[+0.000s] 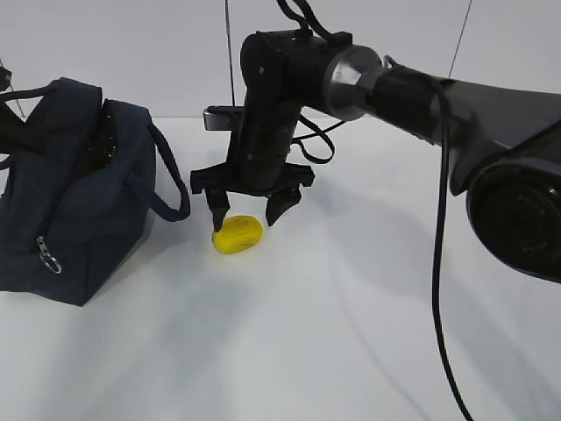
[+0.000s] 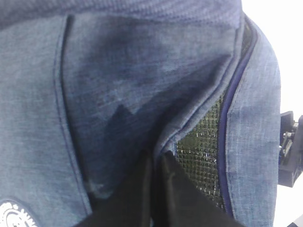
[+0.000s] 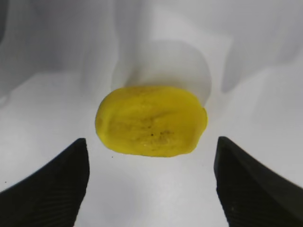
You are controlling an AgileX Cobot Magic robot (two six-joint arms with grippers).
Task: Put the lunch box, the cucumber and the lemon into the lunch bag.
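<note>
Black ribbed fingertips (image 3: 52,184) frame my right wrist view, one low on each side, with the lemon (image 3: 151,120) lying between and just beyond them on the white tabletop (image 3: 151,198). Right gripper (image 1: 249,210) is spread wide, straddling the fruit from above, touching nothing that I can see. Lemon's long axis runs across the gap, pointing from one finger toward the other, so closing here would squeeze it end to end; my judgement is that a little more descent is needed first.

From the exterior view, the lemon (image 1: 237,235) sits directly under that gripper, and the lunch bag (image 1: 70,193) stands off to the left, near but apart. Right arm is clearly the nearer one.

Left wrist view is filled with navy fabric (image 2: 118,94) and a strip of dark mesh (image 2: 203,142); the left gripper is shut. A white round emblem (image 2: 14,215) shows at the bottom corner, lettering too cropped to read. Lunch box and cucumber: not visible.
</note>
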